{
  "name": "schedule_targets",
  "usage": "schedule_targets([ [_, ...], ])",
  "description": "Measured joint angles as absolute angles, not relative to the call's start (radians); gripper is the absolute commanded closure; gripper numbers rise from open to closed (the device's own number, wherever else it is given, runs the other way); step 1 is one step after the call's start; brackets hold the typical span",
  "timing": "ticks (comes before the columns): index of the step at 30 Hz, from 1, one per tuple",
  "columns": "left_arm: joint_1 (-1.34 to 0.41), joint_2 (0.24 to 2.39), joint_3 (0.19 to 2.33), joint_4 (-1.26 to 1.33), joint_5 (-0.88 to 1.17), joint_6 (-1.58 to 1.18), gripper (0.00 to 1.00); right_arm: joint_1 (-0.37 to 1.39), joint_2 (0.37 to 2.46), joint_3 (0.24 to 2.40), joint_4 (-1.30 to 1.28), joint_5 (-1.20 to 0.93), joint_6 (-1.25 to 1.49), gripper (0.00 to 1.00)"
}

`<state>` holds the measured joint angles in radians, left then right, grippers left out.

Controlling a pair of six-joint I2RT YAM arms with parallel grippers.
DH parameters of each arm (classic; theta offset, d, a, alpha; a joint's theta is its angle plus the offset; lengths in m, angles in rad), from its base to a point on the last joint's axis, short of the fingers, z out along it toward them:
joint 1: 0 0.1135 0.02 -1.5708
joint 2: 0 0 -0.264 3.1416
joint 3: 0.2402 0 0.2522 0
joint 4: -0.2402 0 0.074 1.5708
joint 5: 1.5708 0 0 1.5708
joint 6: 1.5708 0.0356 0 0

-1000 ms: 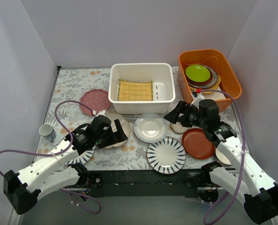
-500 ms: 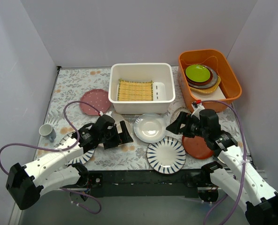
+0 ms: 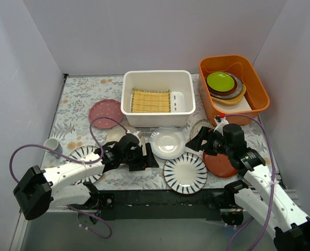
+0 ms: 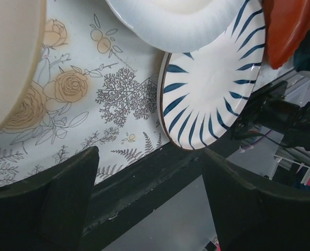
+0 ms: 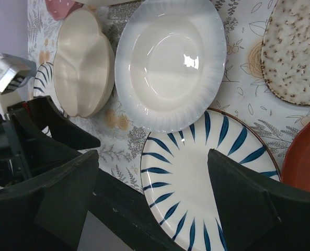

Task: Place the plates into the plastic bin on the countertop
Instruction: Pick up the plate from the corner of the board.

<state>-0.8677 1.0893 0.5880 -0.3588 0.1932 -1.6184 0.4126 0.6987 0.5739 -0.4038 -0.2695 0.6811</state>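
The white plastic bin [image 3: 128, 104] stands at the back centre with a yellow mat inside. On the countertop [image 3: 76, 97] lie a pink dotted plate [image 3: 105, 112], a cream three-section plate [image 3: 114, 136], a glossy white plate [image 3: 168, 142], a blue-striped plate [image 3: 185, 172], a second striped plate [image 3: 81, 154], a red-brown plate [image 3: 220, 163] and a beige lacy plate [image 3: 201, 126]. My left gripper [image 3: 147, 157] is open and empty, low at the front edge beside the striped plate [image 4: 207, 89]. My right gripper [image 3: 194, 140] is open and empty above the glossy white plate [image 5: 170, 63] and the striped plate [image 5: 207, 172].
An orange tub [image 3: 256, 83] with stacked lime-green and brown dishes stands at the back right. A small cup [image 3: 51, 145] sits at the left. The black front rail [image 3: 160, 198] runs along the near edge. Grey walls close in the sides and back.
My left gripper has moved right, off the cream three-section plate, to the front edge beside the striped plate. My right gripper has shifted slightly toward the front and stays open.
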Motion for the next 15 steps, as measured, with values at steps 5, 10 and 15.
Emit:
schedule_targets([
  [5,-0.967,1.221,0.59,-0.308,0.16,-1.642,0.31,0.413,0.698,0.574,-0.403,-0.272,0.681,0.09],
  [10,-1.056,1.401,0.647,-0.259,0.136,-1.668,0.39,0.413,0.69,0.574,-0.403,-0.272,0.68,0.09],
  [15,-1.065,1.449,0.655,-0.173,0.143,-1.689,0.43,0.413,0.673,0.573,-0.412,-0.272,0.68,0.09],
])
